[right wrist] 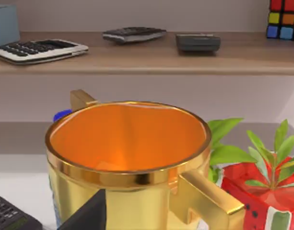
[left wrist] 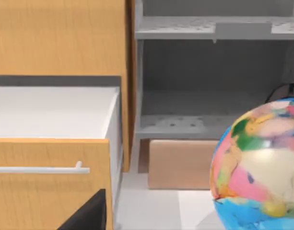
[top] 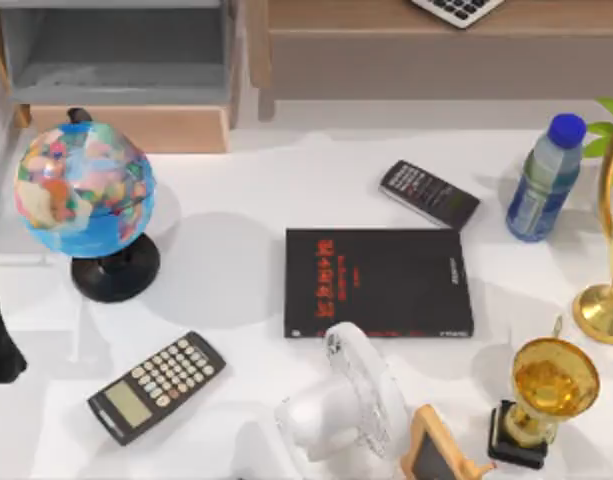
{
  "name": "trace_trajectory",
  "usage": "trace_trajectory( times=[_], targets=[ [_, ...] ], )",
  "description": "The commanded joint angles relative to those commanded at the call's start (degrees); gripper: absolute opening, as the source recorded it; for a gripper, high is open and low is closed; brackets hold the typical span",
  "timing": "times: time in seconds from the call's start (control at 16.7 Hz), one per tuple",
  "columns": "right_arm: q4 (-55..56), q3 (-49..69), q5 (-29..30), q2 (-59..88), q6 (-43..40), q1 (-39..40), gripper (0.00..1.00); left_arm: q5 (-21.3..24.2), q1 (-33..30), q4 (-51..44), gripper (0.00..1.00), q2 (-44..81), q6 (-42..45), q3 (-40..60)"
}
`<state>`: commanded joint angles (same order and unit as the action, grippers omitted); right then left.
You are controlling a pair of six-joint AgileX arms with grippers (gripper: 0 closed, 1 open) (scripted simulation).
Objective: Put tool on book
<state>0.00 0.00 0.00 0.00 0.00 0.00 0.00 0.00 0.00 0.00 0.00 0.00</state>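
Book (top: 391,283) flat mid-table; dark calculator (top: 429,194) just behind, fan (top: 346,405) overlapping front edge. Fingers' state: can't tell.

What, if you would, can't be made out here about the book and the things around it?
- Book, top view: its near edge is partly covered by the white fan; the red cover characters are too small to read.
- Bottle, right wrist view: hidden behind the gold cup, just a blue cap showing.
- White calculator, top view: cut off by the edge.

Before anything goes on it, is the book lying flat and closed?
Flat and closed: the book lies cover up on the table, nothing resting on its cover.
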Motion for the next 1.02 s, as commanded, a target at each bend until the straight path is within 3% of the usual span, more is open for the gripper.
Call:
trace_trajectory(
  times=[0.24, 0.48, 0.72, 1.02],
  targets=[
    [0.0, 0.0, 0.0, 0.0, 0.0, 0.0, 1.00, 0.0, 0.2, -1.1, 1.00, 1.4, 0.3, 1.5],
    [0.0, 0.0, 0.0, 0.0, 0.0, 0.0, 1.00, 0.0, 1.7, -7.7, 1.00, 10.8, 2.4, 10.8],
    [0.0, 0.0, 0.0, 0.0, 0.0, 0.0, 1.00, 0.0, 4.7, -18.4, 1.00, 27.5, 5.9, 27.2],
    [0.0, 0.0, 0.0, 0.0, 0.0, 0.0, 1.00, 0.0, 9.2, -34.6, 1.00, 55.3, 11.3, 54.7]
  ],
)
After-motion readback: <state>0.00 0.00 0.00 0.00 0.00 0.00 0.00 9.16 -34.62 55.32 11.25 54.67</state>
